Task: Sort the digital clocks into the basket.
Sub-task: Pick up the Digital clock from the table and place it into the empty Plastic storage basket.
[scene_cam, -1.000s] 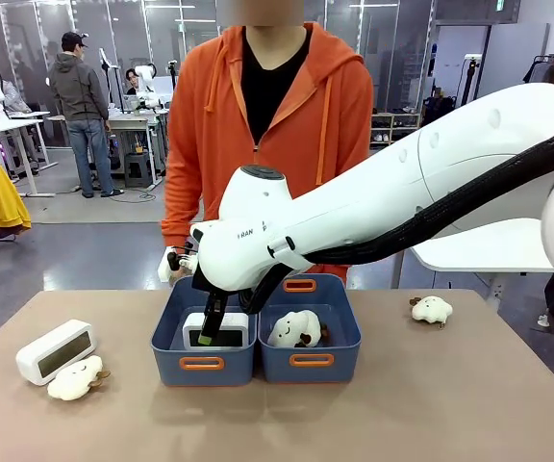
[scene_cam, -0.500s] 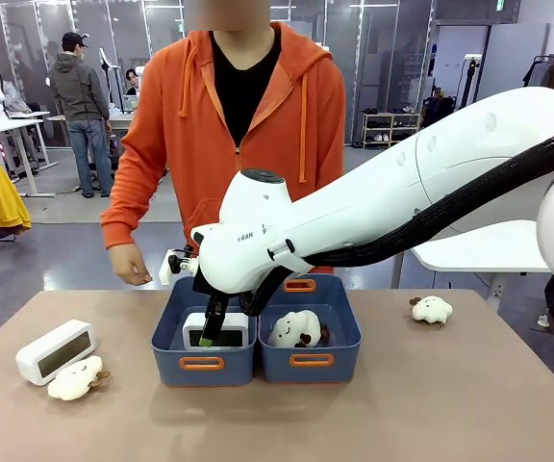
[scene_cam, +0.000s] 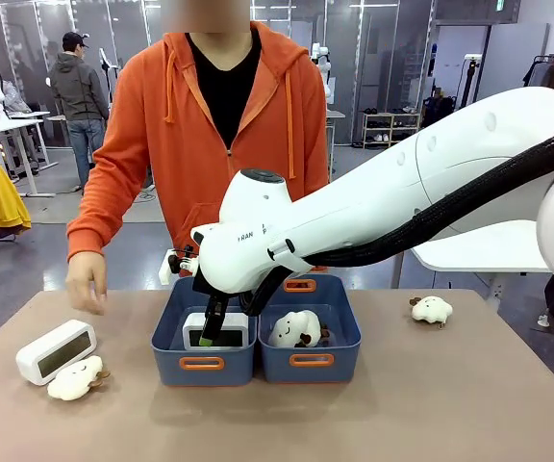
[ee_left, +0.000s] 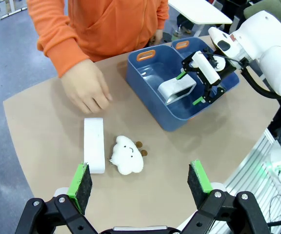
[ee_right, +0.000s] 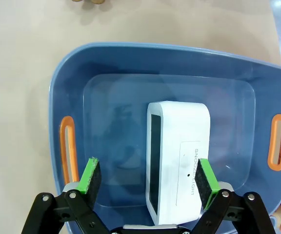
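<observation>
**Clocks: one binned, one on the desk**

Plastic shells, so probably light, stiff and slick; best pinched across the long flat sides, pads off the screen. One digital clock (ee_right: 177,161) lies in the left basket (scene_cam: 166,337), with the right pincer (ee_right: 148,183) spread wide over it, gripping nothing; the right wrist view reveals its snooze print. The left wrist view shows the other clock (ee_left: 94,145) on the desk (ee_left: 43,126), just beside a plush toy (ee_left: 127,156); a person's hand (ee_left: 84,92) is near it, and the left pincer (ee_left: 140,187) hangs open above.

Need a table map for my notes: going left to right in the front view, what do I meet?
Loose digital clock with a small plush toy beside it → blue basket with a second clock inside → second blue bin holding a plush toy → small plush toy alone at the right.
</observation>
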Available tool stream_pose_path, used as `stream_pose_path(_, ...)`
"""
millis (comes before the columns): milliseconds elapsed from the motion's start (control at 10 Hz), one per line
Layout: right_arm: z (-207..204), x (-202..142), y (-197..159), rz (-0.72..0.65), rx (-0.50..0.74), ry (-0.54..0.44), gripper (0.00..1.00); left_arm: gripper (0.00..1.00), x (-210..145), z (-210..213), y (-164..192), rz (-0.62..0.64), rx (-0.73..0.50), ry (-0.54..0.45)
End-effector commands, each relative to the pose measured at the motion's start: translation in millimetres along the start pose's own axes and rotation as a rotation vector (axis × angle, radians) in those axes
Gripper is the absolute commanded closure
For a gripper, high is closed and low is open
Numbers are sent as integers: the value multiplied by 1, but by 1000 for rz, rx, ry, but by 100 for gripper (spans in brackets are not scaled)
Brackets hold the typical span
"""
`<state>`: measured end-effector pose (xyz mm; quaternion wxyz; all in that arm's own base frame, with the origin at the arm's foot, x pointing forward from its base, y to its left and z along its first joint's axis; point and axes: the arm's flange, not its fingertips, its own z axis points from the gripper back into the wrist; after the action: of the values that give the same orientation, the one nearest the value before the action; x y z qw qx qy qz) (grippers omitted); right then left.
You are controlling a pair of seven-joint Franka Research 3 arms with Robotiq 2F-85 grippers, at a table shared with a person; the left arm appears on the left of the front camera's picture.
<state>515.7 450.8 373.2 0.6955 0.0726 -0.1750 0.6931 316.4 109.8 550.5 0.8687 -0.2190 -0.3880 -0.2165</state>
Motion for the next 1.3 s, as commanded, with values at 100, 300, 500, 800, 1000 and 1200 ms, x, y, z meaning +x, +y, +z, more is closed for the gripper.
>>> stream_pose_path(100,67,-41,11,-50,60,-114,0,0,0,0,0,-6,-16,-5)
stream_pose_path(300,122,-90,20,-93,86,-141,0,0,0,0,0,-6,-16,-5)
stream_pose_path(500,163,-149,24,-183,116,-204,0,0,0,0,0,-6,-16,-5)
stream_pose_path(800,221,-263,45,-407,141,-355,0,0,0,0,0,-6,-16,-5)
stream_pose_path(1000,257,-339,81,-551,72,-416,0,0,0,0,0,-6,-16,-5)
stream_pose_path(1200,290,-410,123,-720,-10,-446,0,0,0,0,0,-6,-16,-5)
